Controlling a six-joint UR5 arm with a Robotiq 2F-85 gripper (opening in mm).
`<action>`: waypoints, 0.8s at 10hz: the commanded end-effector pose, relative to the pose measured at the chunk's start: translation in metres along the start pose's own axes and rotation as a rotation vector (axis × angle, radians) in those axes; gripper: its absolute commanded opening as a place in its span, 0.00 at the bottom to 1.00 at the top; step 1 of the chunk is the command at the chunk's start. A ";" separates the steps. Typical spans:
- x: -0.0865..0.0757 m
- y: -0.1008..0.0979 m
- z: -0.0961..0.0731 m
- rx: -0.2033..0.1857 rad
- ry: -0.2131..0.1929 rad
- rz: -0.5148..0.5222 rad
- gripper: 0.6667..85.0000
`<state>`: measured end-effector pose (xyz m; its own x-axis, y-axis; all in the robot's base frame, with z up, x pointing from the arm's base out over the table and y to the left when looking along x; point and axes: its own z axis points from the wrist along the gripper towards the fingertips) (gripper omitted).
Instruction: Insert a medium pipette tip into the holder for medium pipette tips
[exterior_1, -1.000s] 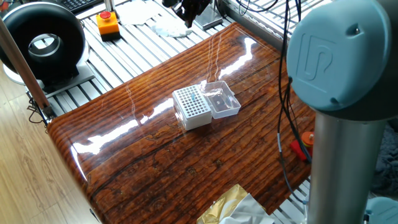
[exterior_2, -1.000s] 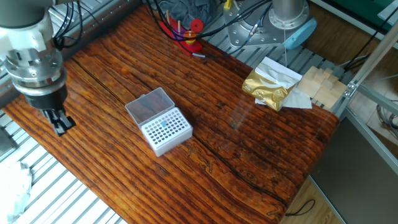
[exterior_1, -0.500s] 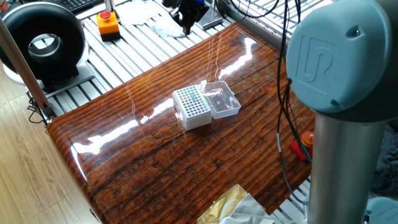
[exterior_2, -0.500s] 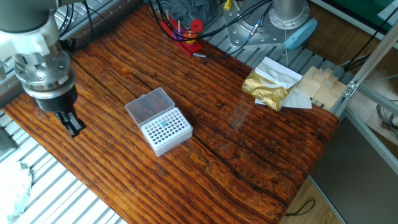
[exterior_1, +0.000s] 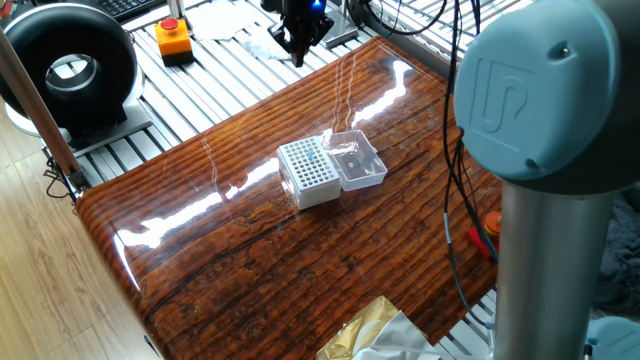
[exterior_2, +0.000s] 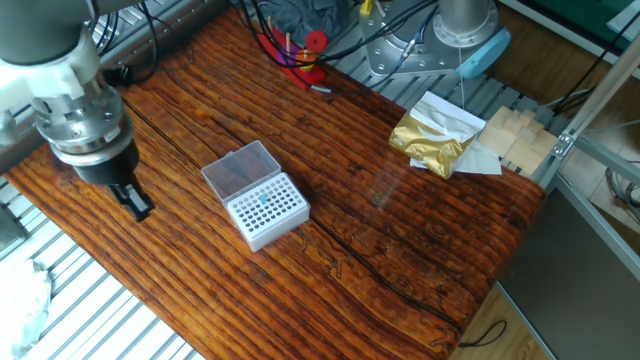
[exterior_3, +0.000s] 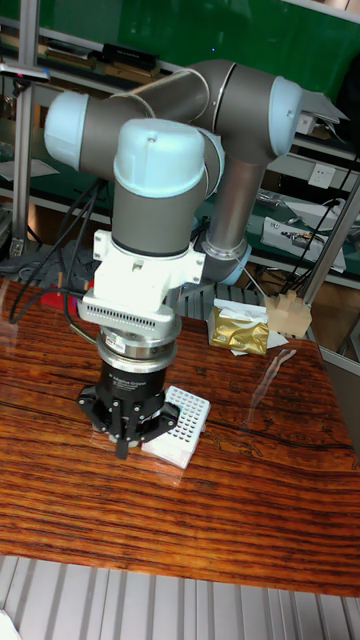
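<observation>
Holder for medium pipette tips, a small white plastic box (exterior_2: 266, 210) with a gridded hole top and clear hinged lid (exterior_2: 240, 169) open flat: mid-tabletop | glossy grained wooden tabletop (exterior_2: 400, 240) | my black two-finger gripper (exterior_2: 136, 203): fingers close together, near tabletop's edge, beside holder; grasp unclear | tip: not discernible

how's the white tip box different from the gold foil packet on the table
The white tip box is a stiff rectangular block with a grid of holes on top and a clear lid hinged open; the gold foil packet is shiny, crumpled and irregular. The box sits mid-table, the packet near the edge. Both rest on the wooden table.
</observation>
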<state>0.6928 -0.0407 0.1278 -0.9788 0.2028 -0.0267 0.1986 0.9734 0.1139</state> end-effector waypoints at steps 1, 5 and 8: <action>0.028 0.024 -0.006 -0.047 0.132 0.067 0.00; 0.044 0.045 -0.006 -0.103 0.215 0.103 0.00; 0.044 0.025 0.008 0.006 0.192 0.065 0.00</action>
<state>0.6604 -0.0128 0.1273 -0.9612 0.2301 0.1519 0.2486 0.9616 0.1166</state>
